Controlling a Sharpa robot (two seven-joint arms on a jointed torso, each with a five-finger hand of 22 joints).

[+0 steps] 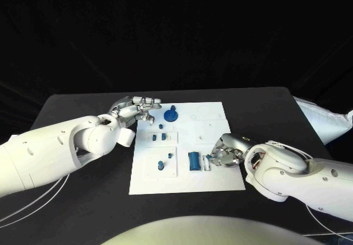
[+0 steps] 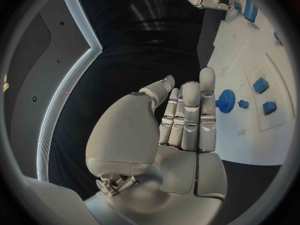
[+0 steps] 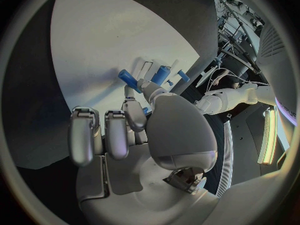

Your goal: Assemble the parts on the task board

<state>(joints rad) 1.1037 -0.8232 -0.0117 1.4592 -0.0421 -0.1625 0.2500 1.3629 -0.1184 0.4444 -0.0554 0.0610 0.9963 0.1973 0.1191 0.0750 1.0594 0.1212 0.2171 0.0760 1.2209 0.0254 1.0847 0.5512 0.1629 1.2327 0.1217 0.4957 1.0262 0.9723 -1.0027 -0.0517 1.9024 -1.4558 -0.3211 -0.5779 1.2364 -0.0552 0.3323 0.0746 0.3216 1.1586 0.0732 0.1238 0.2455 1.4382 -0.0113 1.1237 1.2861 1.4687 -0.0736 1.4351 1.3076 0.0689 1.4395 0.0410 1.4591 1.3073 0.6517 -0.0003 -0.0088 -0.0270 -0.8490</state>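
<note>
My left hand (image 1: 136, 109) hovered empty, fingers apart, beside the blue gear (image 2: 225, 100); my right hand (image 1: 224, 153) pinched a small blue part (image 3: 145, 110) over the task board (image 1: 221, 178)

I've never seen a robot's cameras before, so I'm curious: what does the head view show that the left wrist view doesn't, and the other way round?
Only the head view takes in the whole task board, with the left hand at its far left corner. Only the left wrist view shows that hand's palm side, fingers straight and holding nothing. Both show the blue gear, the long blue block and the right hand.
</note>
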